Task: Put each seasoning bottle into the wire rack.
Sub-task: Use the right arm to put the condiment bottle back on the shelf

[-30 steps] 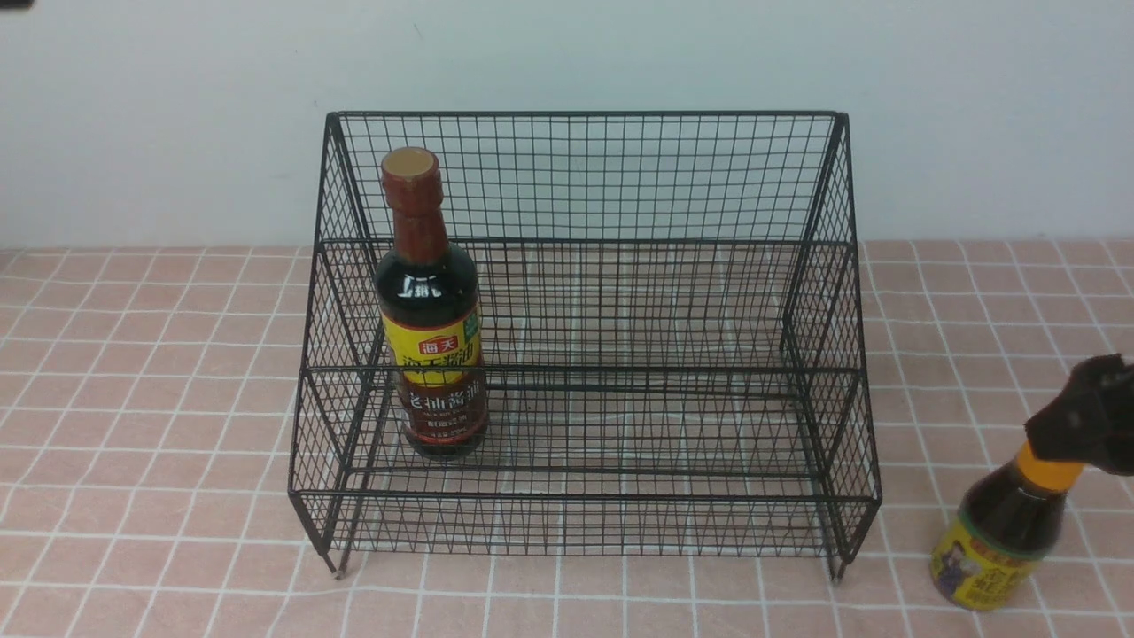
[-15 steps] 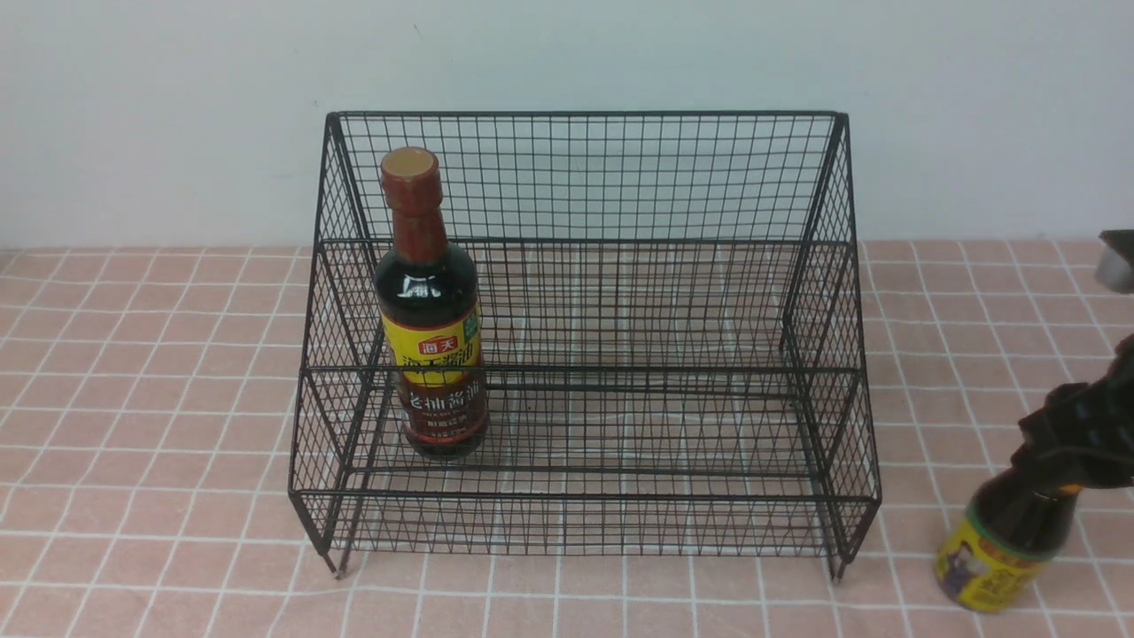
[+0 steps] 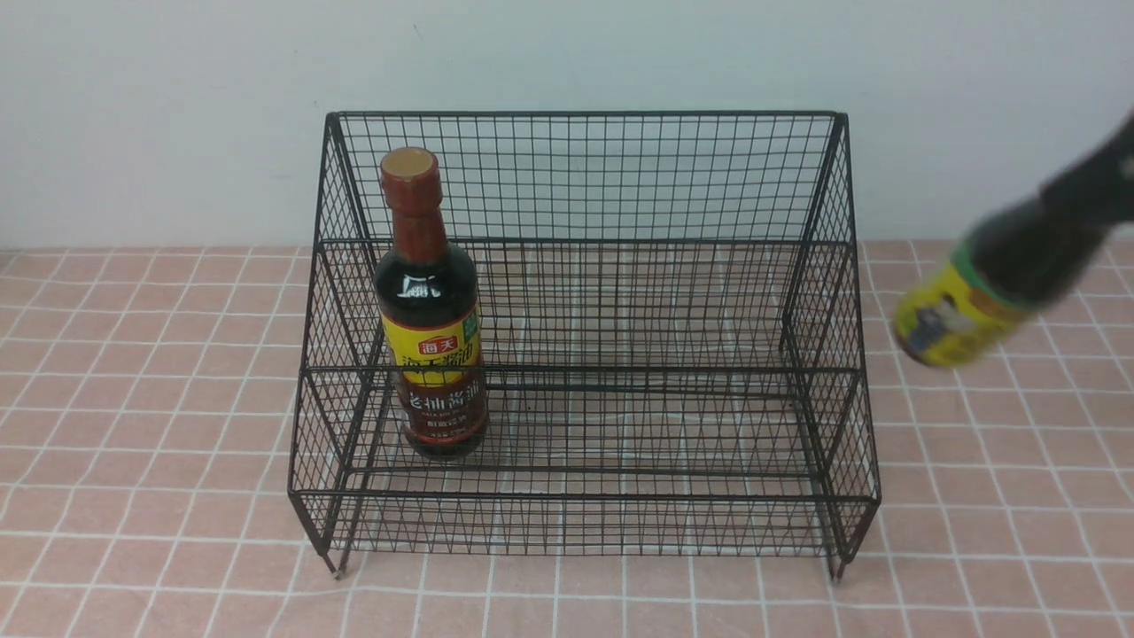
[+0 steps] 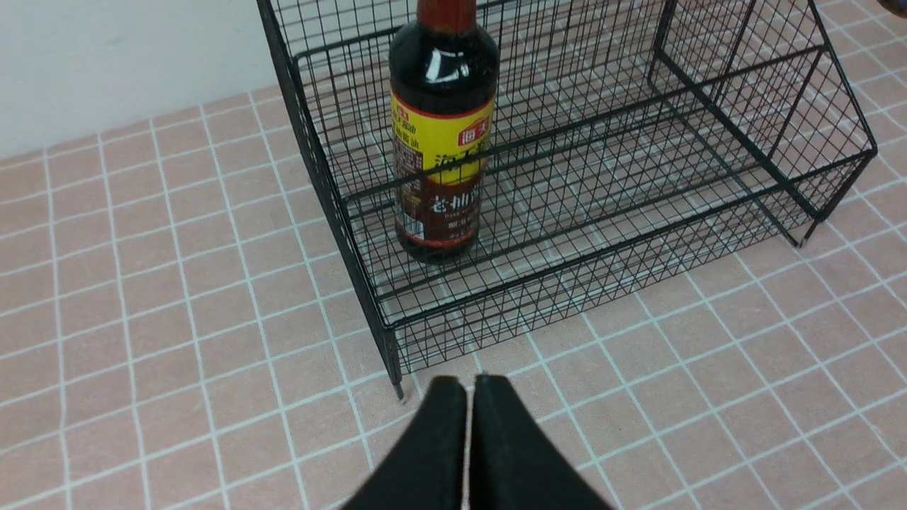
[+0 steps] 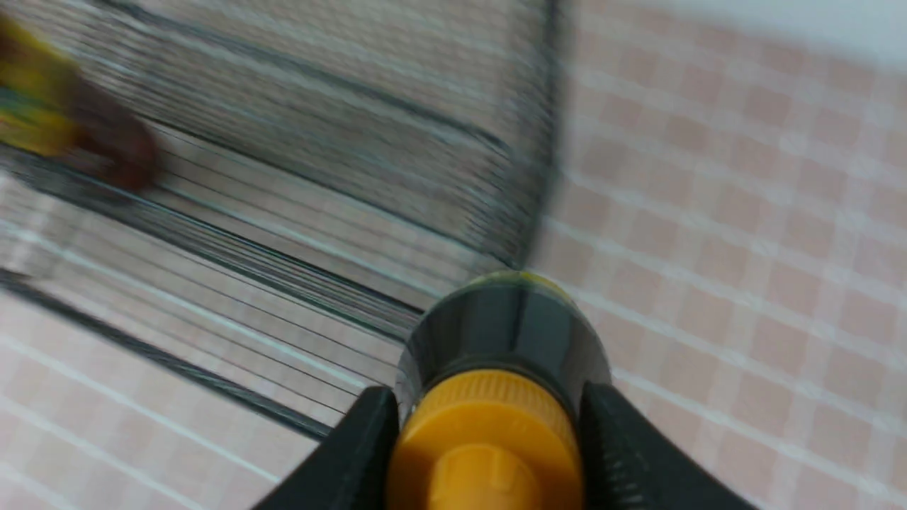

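The black wire rack [image 3: 585,177] stands mid-table. The tall bottle [image 3: 430,310] with red-brown cap stands upright in the rack's lower tier at the left; it also shows in the left wrist view [image 4: 441,134]. My right gripper [image 3: 1103,182] is shut on the orange cap of the short bottle [image 3: 979,301] and holds it tilted in the air, right of the rack. In the right wrist view the orange cap [image 5: 489,446] sits between the fingers [image 5: 354,453]. My left gripper [image 4: 468,386] is shut and empty, above the table before the rack's left front corner [image 4: 390,347].
The table has a pink tiled cloth [image 3: 133,443]. A plain white wall [image 3: 177,106] runs behind the rack. The rack's right part [image 3: 691,425] holds nothing.
My right gripper closed on the short bottle's cap and lifted it off the table, up and slightly toward the rack. The tall bottle and the rack have not moved.
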Controlling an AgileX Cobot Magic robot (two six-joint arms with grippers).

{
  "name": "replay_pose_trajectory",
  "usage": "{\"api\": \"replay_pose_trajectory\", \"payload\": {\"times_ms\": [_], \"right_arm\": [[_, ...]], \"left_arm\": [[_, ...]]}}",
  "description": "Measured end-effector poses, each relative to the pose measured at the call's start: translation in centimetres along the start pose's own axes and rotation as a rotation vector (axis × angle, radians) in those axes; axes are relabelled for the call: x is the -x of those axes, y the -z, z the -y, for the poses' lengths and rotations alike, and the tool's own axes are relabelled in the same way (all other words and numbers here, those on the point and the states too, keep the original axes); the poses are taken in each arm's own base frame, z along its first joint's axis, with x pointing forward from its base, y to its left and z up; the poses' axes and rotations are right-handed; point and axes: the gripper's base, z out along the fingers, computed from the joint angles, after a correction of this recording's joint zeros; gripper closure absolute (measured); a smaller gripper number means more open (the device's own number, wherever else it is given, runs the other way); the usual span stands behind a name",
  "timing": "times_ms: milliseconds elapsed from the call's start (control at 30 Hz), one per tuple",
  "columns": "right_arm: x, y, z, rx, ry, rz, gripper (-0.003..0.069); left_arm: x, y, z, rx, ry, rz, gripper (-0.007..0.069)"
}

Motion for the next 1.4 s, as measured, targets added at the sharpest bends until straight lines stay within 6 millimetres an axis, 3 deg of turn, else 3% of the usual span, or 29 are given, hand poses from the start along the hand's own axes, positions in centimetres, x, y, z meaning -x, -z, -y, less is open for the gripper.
{"api": "replay_pose_trajectory", "payload": {"times_ms": [67, 133, 267, 400, 500, 700, 1200, 1400], "right_arm": [[0.4, 0.4, -2.4, 0.077, 0.048, 0.014, 0.0361], [0.3, 0.2, -3.7, 0.113, 0.078, -0.01, 0.0361], [0.1, -1.9, -5.6, 0.138, 0.137, -0.102, 0.0361], [0.2, -4.2, -5.9, 0.115, 0.15, -0.164, 0.0361], [0.4, -7.1, -5.6, 0.089, 0.146, -0.231, 0.0361], [0.5, -10.4, -5.3, 0.068, 0.146, -0.297, 0.0361], [-0.2, -15.7, -5.0, 0.056, 0.11, -0.422, 0.0361], [-0.2, -16.3, -5.0, 0.05, 0.106, -0.433, 0.0361]], "left_arm": [[0.0, 0.0, 0.0, 0.0, 0.0, 0.0, 0.0631], [0.0, 0.0, 0.0, 0.0, 0.0, 0.0, 0.0631], [0.0, 0.0, 0.0, -0.001, 0.0, 0.0, 0.0631], [0.0, 0.0, 0.0, -0.001, 0.0, -0.001, 0.0631], [-0.1, 0.0, 0.0, -0.002, 0.0, -0.01, 0.0631], [-0.4, 0.0, 0.0, -0.005, 0.0, -0.041, 0.0631], [-0.6, 0.0, 0.1, -0.008, 0.001, -0.07, 0.0631], [-0.7, 0.0, 0.1, -0.01, 0.001, -0.08, 0.0631]]}}
